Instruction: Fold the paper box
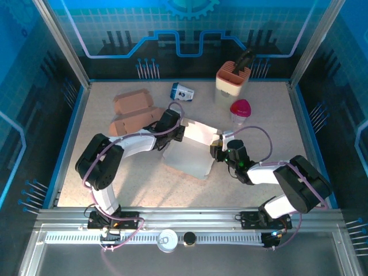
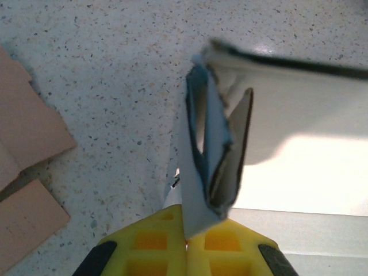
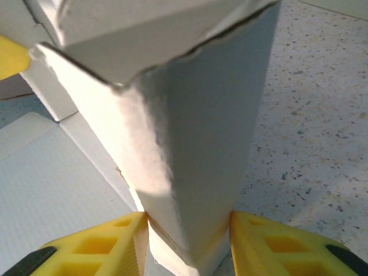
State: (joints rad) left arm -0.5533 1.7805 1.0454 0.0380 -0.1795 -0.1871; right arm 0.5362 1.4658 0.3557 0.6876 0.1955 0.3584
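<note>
Cardboard of the paper box (image 1: 187, 155), near the pink-capped jar (image 1: 240, 110) on the surface (image 1: 144, 178), is judged light, stiff yet easily creased, best held at edges: a flap (image 2: 201, 172) is pinched by the left fingers (image 2: 150, 246), a folded wall (image 3: 190, 144) clamped between the right fingers (image 3: 276, 244).

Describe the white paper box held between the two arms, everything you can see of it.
The white paper box is thin white cardboard, half folded, in the middle of the speckled table. Its broad panel lies low over the table, and its far part is folded upward. The left hand is shut on a doubled flap at the far left corner. The right hand clamps a raised folded wall on the right side.
</note>
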